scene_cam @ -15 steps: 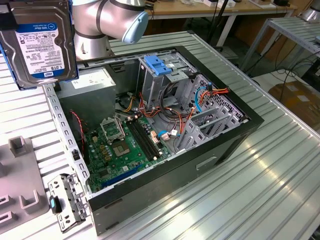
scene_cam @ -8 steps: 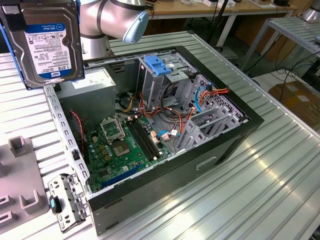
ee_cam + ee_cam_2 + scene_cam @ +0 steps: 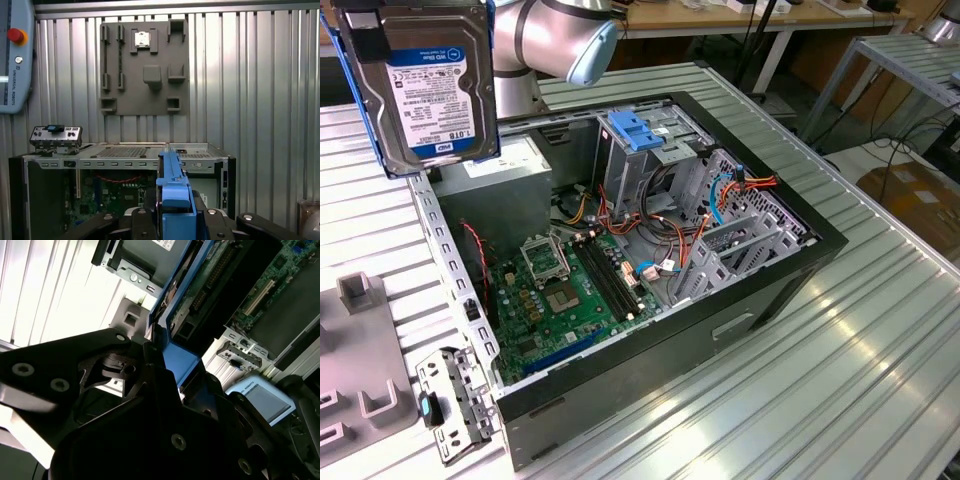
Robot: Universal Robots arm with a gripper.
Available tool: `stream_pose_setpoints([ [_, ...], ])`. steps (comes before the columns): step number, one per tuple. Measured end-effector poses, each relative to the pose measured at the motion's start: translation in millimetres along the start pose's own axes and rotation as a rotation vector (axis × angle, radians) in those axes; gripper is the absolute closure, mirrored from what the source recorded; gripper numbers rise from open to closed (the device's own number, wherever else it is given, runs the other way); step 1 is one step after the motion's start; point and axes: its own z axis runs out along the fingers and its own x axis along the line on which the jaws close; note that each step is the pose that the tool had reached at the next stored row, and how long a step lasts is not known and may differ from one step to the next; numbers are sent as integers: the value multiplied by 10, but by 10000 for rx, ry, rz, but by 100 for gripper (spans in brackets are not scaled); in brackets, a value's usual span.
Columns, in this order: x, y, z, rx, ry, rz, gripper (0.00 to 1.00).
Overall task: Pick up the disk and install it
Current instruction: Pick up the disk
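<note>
While disk [image 3: 425,85] hangs in air over case [image 3: 650,390] corner by PSU [image 3: 505,165] | gripper [image 3: 175,205] clamped on disk edge | best, I'd say: square it to blue bay [image 3: 635,130], clear cables [image 3: 690,235], insert slow

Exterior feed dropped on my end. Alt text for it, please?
The disk, label toward the camera, is held high at the exterior view's upper left, with the open computer case below it on the ribbed metal table. Its motherboard lies exposed.
</note>
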Motion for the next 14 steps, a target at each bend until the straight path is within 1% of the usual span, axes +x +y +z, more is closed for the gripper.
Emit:
stream_pose_setpoints([
  [5, 24, -92, 4, -1, 1, 10, 63],
  [11, 42, -160, 8, -1, 1, 17, 63],
  [14, 64, -226, 11, -2, 1, 27, 63],
])
